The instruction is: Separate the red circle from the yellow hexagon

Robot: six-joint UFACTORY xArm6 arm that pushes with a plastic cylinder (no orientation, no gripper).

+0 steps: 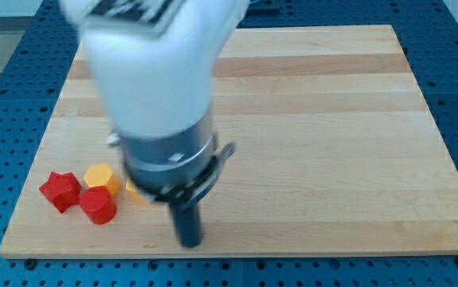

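Observation:
The red circle is a short red cylinder near the board's bottom-left corner. The yellow hexagon lies just above it, touching or nearly touching. My tip is at the end of the dark rod, near the board's bottom edge, to the right of both blocks and apart from them. The arm's white and grey body hides the board's middle left.
A red star block lies left of the red circle. Part of another yellow block shows under the arm's body, right of the hexagon. The wooden board rests on a blue perforated table.

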